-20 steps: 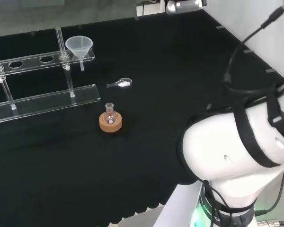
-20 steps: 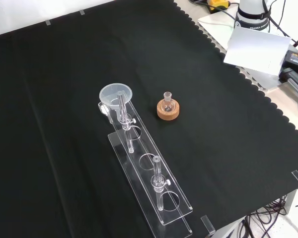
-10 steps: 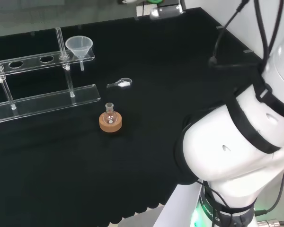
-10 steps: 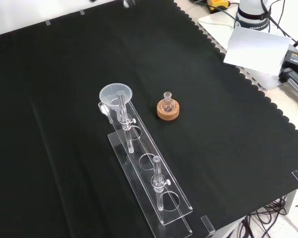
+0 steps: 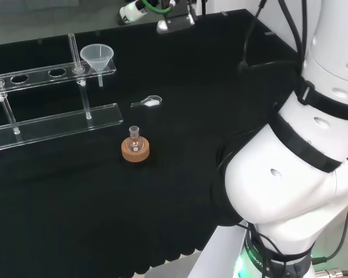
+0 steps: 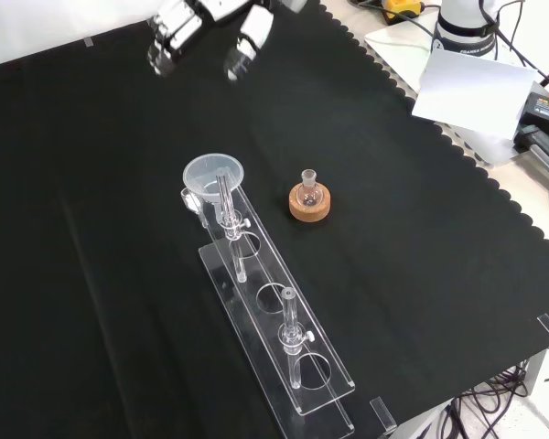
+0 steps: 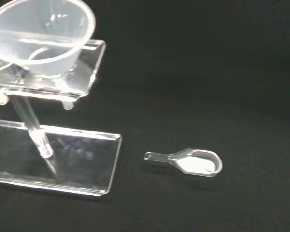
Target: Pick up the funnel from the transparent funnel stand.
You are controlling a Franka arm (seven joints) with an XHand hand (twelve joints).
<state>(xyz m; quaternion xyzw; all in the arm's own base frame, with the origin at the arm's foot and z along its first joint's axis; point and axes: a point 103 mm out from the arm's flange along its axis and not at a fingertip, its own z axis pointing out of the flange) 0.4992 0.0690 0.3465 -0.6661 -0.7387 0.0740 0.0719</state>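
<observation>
The clear plastic funnel (image 5: pixel 97 56) sits in the end hole of the transparent funnel stand (image 5: pixel 53 122), its stem hanging down. In the front view the funnel (image 6: pixel 214 174) is at the stand's (image 6: pixel 288 368) far end. The black and white hand (image 6: pixel 176 29) hangs at the top of that view, beyond the funnel and apart from it, fingers relaxed and spread, holding nothing. In the head view the hand (image 5: pixel 132 10) is at the top, right of the funnel. The wrist view has the funnel (image 7: pixel 42 34) close by on the stand's upper shelf (image 7: pixel 87 72).
A small clear spoon (image 7: pixel 193 162) with white powder lies on the cloth beside the stand's end (image 5: pixel 151 102). A small round flask on a cork ring (image 6: pixel 309 197) stands near the stand. The arm's white links (image 5: pixel 301 174) fill the right of the head view.
The hand has come down into the front view's top edge toward the funnel. In the head view the arm's links have swung up and forward. Nothing on the cloth has moved.
</observation>
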